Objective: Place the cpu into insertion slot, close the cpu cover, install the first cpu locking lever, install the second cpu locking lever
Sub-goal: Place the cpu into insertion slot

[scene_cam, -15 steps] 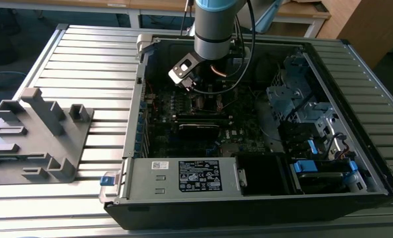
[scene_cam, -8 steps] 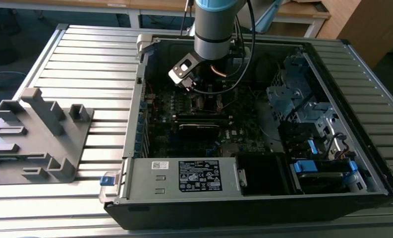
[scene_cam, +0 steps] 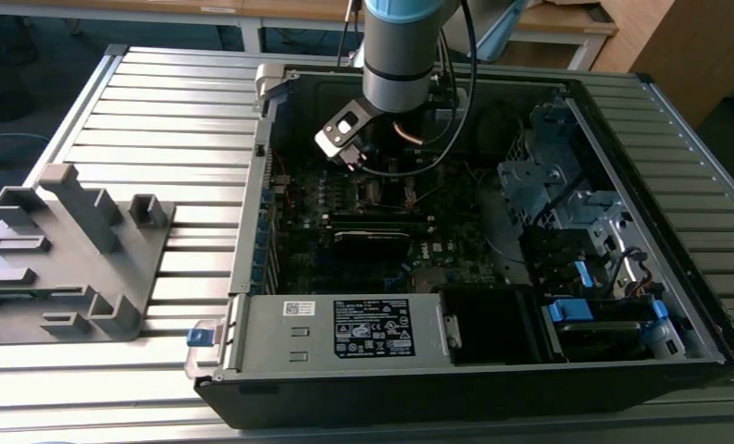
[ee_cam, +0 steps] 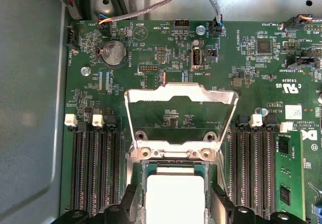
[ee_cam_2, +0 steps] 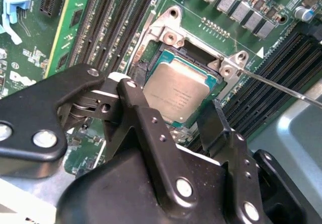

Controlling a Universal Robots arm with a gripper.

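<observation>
The cpu (ee_cam_2: pixel 176 93), a flat square chip with a dull metal top, lies in the insertion slot (ee_cam_2: pixel 151 58) on the green board; it also appears as the cpu (ee_cam: pixel 175 196). My gripper (ee_cam_2: pixel 168 100) hovers just over it, one black finger on each side, and narrow gaps show between fingers (ee_cam: pixel 221 206) and chip edges. The cpu cover (ee_cam: pixel 181 108), a silvery frame with a window, stands tilted up from its hinge beyond the slot. A thin locking lever (ee_cam_2: pixel 282 85) sticks out beside the socket. In the exterior view the gripper (scene_cam: pixel 352 159) reaches down into the computer case (scene_cam: pixel 342 333).
Long black memory slots (ee_cam: pixel 95 168) flank the socket on both sides. Cables (ee_cam: pixel 146 10) run along the board's far edge. Drive cages (scene_cam: pixel 565 203) fill the case at the exterior view's right. A grey fixture (scene_cam: pixel 70 250) stands on the slatted table at the left.
</observation>
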